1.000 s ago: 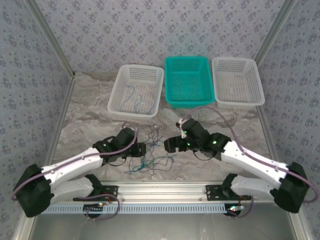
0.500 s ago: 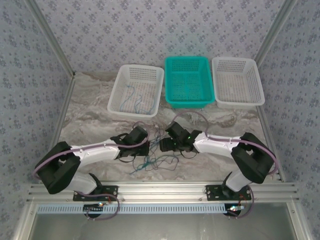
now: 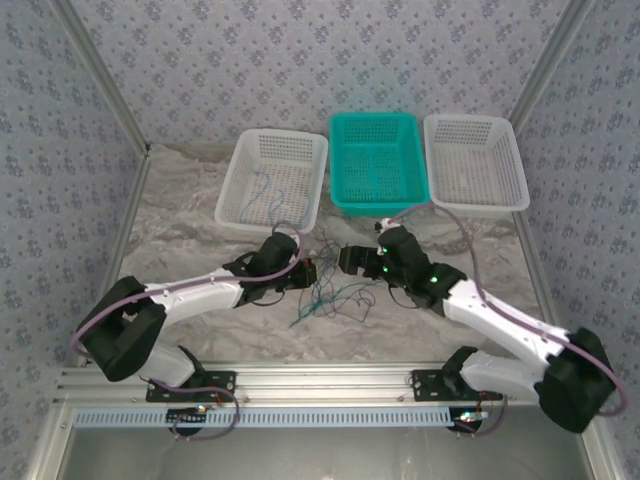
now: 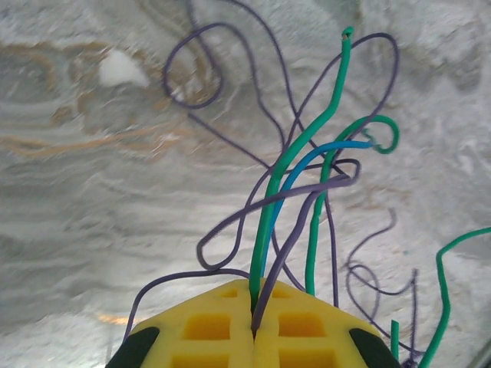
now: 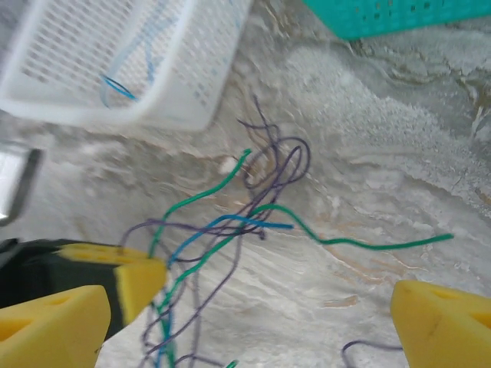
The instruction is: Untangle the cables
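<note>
Yellow-padded left tool (image 4: 253, 307) pinches the cables (image 4: 268, 207), right tool (image 5: 245, 322) spread wide, near two white baskets (image 3: 228, 200) (image 3: 515, 170), one teal basket (image 3: 375, 207).

Soft, even light fills the overhead view, leaving faint shadows on the tabletop (image 3: 190, 220). In the left wrist view the cables (image 4: 270, 199) are crisp against bright stone. The right wrist view is smeared with blur, worst at the white basket (image 5: 115, 61), far left.

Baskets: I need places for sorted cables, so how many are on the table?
3, in a row at the far side: left white basket, teal basket in the middle, right white basket.
</note>
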